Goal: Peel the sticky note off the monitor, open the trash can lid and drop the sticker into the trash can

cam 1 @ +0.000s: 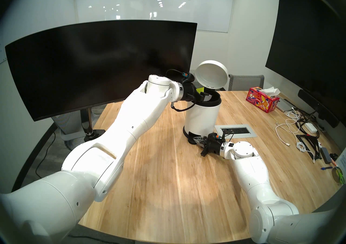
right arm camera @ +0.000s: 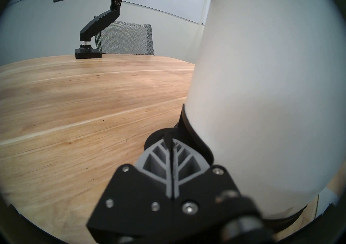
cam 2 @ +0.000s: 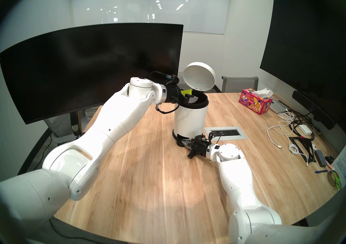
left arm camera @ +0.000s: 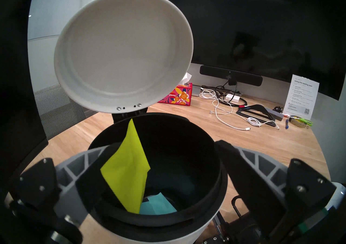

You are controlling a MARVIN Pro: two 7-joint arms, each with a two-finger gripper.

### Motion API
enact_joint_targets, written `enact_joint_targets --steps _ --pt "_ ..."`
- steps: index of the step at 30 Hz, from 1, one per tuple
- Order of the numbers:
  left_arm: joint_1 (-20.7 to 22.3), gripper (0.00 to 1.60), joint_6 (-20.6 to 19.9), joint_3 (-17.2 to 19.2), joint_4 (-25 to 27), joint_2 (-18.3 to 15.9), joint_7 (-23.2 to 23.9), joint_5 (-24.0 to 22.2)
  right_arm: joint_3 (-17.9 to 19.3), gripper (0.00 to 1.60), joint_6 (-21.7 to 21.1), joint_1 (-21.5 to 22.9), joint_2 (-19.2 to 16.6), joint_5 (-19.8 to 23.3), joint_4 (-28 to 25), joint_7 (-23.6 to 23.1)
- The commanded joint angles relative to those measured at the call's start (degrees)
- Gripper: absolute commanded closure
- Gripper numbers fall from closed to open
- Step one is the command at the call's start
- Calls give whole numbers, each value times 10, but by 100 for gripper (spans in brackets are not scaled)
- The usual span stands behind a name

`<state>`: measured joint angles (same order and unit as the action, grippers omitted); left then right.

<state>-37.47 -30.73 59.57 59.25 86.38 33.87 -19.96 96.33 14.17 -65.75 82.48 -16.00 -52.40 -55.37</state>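
The white trash can [cam 1: 202, 118] stands mid-table with its trash can lid [cam 1: 210, 76] tipped up and back. My left gripper [left arm camera: 164, 153] hovers open over the can's black rim [left arm camera: 219, 181], jaws wide apart. The yellow-green sticky note [left arm camera: 127, 172] hangs between them over the opening, against the left finger's inner pad; I cannot tell whether it sticks there. My right gripper [right arm camera: 171, 140] is shut and empty, its tips pressing on the black pedal [right arm camera: 155, 140] at the can's foot [cam 1: 191, 137]. Behind the left arm the curved monitor [cam 1: 93, 65] is bare.
A teal paper [left arm camera: 159, 206] lies in the can's bottom. A red tissue box [cam 1: 263, 102], a socket panel [cam 1: 235, 130] and tangled cables [cam 1: 292, 123] lie to the right. A big flat screen [cam 1: 309, 50] fills the right wall. The monitor's arm base [right arm camera: 88, 52] is clamped at the left edge.
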Motion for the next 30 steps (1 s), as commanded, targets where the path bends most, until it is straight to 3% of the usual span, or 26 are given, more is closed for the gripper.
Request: enact_joint_targets --steps 1,11,30 --pt "23 0 20 -1 -8 5 -1 9 -1 160 0 -1 -1 -1 1 -1" --pt "28 0 29 8 -21 4 3 15 -1 160 0 -1 -1 -1 1 -1" --pt "3 0 18 11 3 -12 8 17 -1 160 -1 -1 -1 -1 1 -1"
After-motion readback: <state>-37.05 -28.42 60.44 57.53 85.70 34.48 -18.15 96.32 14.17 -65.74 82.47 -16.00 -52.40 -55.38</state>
